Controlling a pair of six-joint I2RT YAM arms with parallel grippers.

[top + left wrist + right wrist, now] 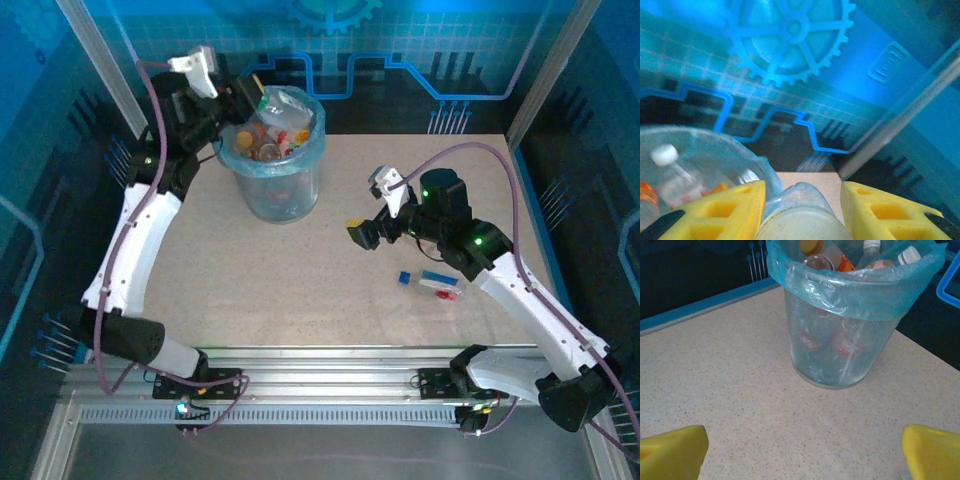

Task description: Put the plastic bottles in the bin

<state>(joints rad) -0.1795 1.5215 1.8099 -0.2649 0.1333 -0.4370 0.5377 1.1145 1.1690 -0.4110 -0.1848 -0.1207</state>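
Left claw (pixel 802 187) clamps bottle (pixel 800 220) over bin (pixel 290 195); right claw (pixel 804 436) spread, empty; red-labelled bottle (pixel 440 283): print unreadable

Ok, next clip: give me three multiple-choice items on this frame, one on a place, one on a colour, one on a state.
1. Where is the loose bottle?
A) lying on the table near the right arm
B) standing upright at the far edge
C) on the near rail

2. What colour is the bag lining the bin?
A) black
B) light blue
C) white

3. Which pincer grips a bottle?
A) right
B) neither
C) left

Answers:
1 A: it lies on its side on the tabletop beside that arm.
2 B: light-blue film folds over the rim.
3 C: the held bottle sits between the yellow pads of the left pincer, while the right pincer gapes with nothing between its pads.
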